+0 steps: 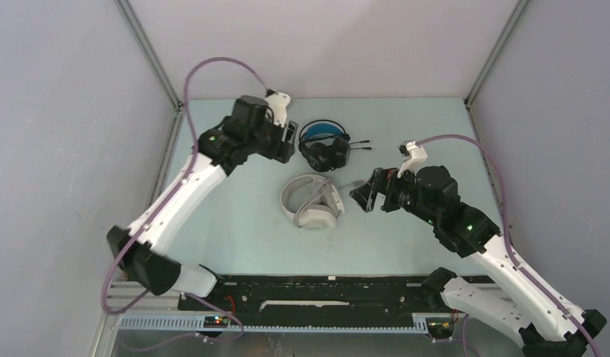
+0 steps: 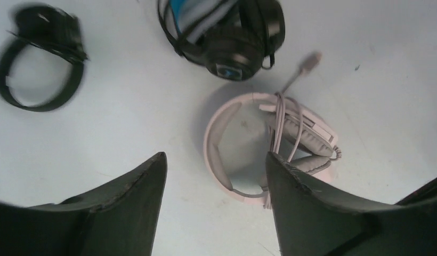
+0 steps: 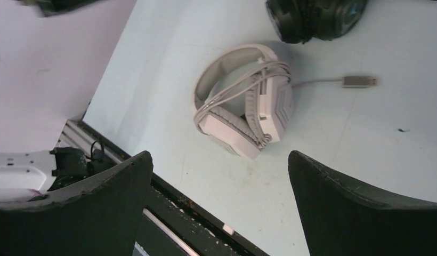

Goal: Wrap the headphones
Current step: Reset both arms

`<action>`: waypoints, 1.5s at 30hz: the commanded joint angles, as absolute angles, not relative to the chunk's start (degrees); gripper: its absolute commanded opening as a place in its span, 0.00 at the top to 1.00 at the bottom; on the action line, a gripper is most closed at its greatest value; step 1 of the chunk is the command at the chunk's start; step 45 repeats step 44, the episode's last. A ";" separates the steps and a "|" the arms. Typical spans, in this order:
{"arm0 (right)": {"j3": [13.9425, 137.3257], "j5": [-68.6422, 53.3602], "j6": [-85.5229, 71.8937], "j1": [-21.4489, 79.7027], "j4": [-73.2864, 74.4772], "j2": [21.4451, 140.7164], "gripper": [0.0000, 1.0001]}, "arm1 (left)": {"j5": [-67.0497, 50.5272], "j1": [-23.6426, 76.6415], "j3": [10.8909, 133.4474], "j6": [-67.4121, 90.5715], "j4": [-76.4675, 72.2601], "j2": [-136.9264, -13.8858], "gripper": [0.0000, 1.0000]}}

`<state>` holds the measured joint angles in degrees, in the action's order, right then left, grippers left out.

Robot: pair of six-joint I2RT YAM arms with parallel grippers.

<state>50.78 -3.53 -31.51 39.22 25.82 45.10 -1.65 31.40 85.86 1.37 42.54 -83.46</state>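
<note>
The white headphones [image 1: 311,202] lie mid-table with their cable looped around the ear cups [image 3: 243,101] and the USB plug [image 3: 357,81] trailing free. Just behind them sits the black pair with a blue headband [image 1: 324,149]. The small all-black pair [image 2: 38,64] shows only in the left wrist view, lying apart to the left. My left gripper [image 1: 290,141] hovers left of the blue-banded pair, open and empty, and looks down on the white pair [image 2: 269,144]. My right gripper [image 1: 365,195] hangs just right of the white pair, wide open with nothing between its fingers.
Grey walls enclose the table on three sides, with metal frame posts [image 1: 149,52] in the back corners. A black rail [image 1: 324,286] runs along the near edge between the arm bases. Purple cables [image 1: 213,67] arch over both arms.
</note>
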 commanded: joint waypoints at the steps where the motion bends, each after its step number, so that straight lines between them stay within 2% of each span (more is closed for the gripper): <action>1: 56.36 4.01 -32.78 38.98 33.36 43.24 0.01 | 3.95 31.25 91.33 5.19 42.61 -72.76 0.14; 2: 56.82 5.05 -32.74 38.99 34.15 42.79 0.00 | 4.31 31.21 91.00 5.79 41.99 -70.84 0.02; 3: 57.01 6.10 -32.89 38.99 34.60 42.07 0.00 | 4.68 31.20 90.22 6.52 41.34 -68.97 0.01; 16: 57.10 11.45 -37.20 38.83 38.84 40.32 0.00 | 5.38 31.28 79.98 9.58 37.64 -55.68 0.00; 45: 60.37 13.42 -37.63 38.83 37.08 38.28 0.01 | 7.90 31.24 72.33 12.60 34.12 -48.90 0.00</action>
